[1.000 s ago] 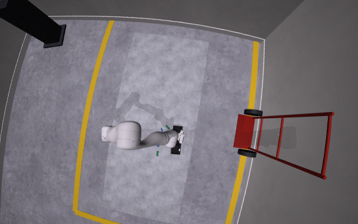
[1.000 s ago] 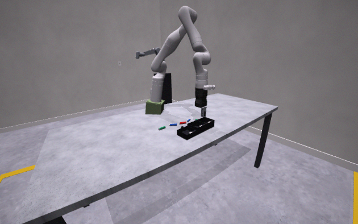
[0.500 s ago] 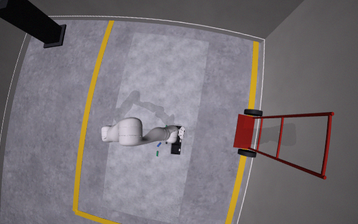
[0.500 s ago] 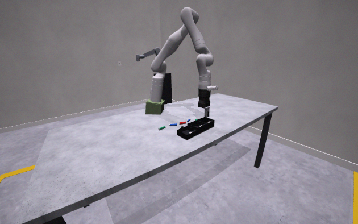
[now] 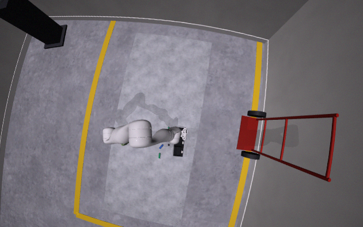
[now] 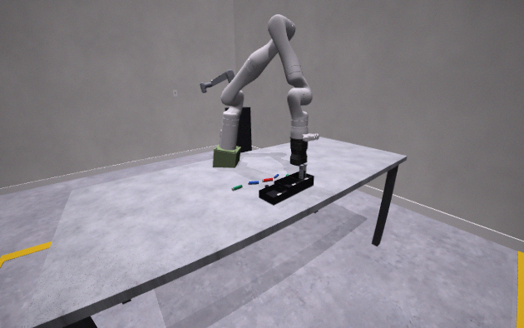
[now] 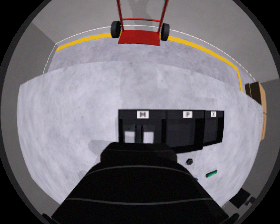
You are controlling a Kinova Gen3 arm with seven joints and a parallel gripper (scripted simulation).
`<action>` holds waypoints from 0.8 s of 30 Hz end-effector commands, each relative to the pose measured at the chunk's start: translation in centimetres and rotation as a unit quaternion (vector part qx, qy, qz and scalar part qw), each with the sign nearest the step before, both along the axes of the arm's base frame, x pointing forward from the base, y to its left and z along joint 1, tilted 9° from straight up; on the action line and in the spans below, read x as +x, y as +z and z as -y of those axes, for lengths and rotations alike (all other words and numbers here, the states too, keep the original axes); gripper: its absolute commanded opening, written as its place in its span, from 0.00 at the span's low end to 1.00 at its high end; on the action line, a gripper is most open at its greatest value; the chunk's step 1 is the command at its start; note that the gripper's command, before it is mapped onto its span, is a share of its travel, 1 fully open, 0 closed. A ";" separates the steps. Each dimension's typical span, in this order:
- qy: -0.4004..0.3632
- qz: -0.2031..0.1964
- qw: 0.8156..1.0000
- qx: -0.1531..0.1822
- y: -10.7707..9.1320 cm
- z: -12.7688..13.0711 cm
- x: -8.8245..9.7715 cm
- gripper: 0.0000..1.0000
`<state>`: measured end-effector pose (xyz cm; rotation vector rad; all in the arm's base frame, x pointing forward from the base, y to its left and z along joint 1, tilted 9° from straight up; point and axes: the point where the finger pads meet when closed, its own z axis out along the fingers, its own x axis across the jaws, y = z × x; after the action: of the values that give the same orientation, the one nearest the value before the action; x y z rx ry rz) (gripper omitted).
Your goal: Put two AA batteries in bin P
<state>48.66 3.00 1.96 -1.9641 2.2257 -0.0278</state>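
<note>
The wrist view shows letter labels on the black bins (image 5: 178, 151) (image 6: 287, 194) (image 7: 185, 134) that the exterior view leaves unreadable, the tool's (image 6: 303, 171) (image 7: 139, 135) fingers slightly apart.

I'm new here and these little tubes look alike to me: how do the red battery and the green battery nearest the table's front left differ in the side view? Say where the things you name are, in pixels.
The red battery (image 6: 267, 180) is red, while the green battery (image 6: 237, 187) is green. The red battery lies closer to the black bins (image 6: 287, 192); the green battery lies farther out. Both lie on their sides on the table (image 6: 145, 233), outside the bins.
</note>
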 end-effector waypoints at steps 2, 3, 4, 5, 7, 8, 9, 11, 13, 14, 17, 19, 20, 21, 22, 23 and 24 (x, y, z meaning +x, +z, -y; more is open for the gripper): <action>-0.001 -0.006 1.000 0.000 -1.4 0.0 -0.2 0.31; -0.001 -0.006 1.000 0.000 -1.7 0.0 -0.1 0.31; -0.001 -0.006 1.000 0.000 -1.7 0.0 -0.1 0.31; -0.001 -0.006 1.000 0.000 -1.7 0.0 -0.1 0.31; -0.001 -0.006 1.000 0.000 -1.7 0.0 -0.1 0.31; -0.001 -0.006 1.000 0.000 -1.7 0.0 -0.1 0.31; -0.001 -0.006 1.000 0.000 -1.7 0.0 -0.1 0.31; -0.001 -0.006 1.000 0.000 -1.7 0.0 -0.1 0.31; -0.001 -0.006 1.000 0.000 -1.7 0.0 -0.1 0.31; -0.001 -0.006 1.000 0.000 -1.7 0.0 -0.1 0.31; -0.001 -0.006 1.000 0.000 -1.7 0.0 -0.1 0.31; -0.001 -0.006 1.000 0.000 -1.7 0.0 -0.1 0.31; -0.001 -0.006 1.000 0.000 -1.7 0.0 -0.1 0.31; -0.001 -0.005 1.000 0.000 -1.7 0.0 -0.1 0.31; -0.001 -0.005 1.000 0.000 -1.7 0.0 -0.1 0.31; -0.001 -0.005 1.000 0.000 -1.7 0.0 -0.1 0.31; -0.001 -0.005 1.000 0.000 -1.7 0.0 -0.1 0.31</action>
<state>48.49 3.04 0.15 -1.9688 2.2351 -0.0163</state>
